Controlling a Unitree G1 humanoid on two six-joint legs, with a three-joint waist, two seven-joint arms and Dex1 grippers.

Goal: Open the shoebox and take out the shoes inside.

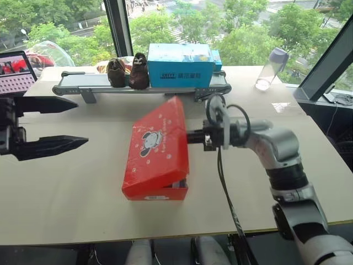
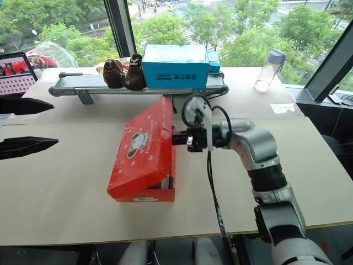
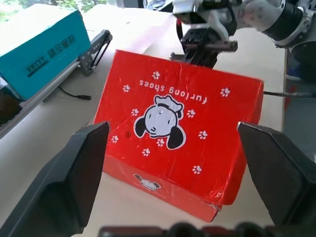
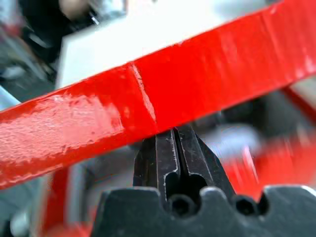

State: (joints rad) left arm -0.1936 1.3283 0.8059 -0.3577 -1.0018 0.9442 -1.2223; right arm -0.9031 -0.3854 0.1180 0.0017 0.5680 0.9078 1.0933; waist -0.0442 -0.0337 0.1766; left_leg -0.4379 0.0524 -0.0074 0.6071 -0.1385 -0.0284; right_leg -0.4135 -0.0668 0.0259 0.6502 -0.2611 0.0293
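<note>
The shoebox (image 1: 157,152) sits mid-bench (image 1: 66,187), its lid (image 1: 160,141) tilted up along the right edge. The right hand (image 1: 190,136), fingers clenched together, is pressed under that raised lid edge from the right. The left hand (image 1: 71,124) hangs left of the box, well apart from it, fingers spread wide and holding nothing. On the far side, a blue box (image 1: 181,65) and brown shoes (image 1: 128,72) rest on a conveyor (image 1: 88,84); a bottle (image 1: 271,68) stands far right.

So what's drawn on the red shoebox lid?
The shoebox lid is red with a black-and-white cartoon dog face and small white paw prints, clearest in the left wrist view.
</note>
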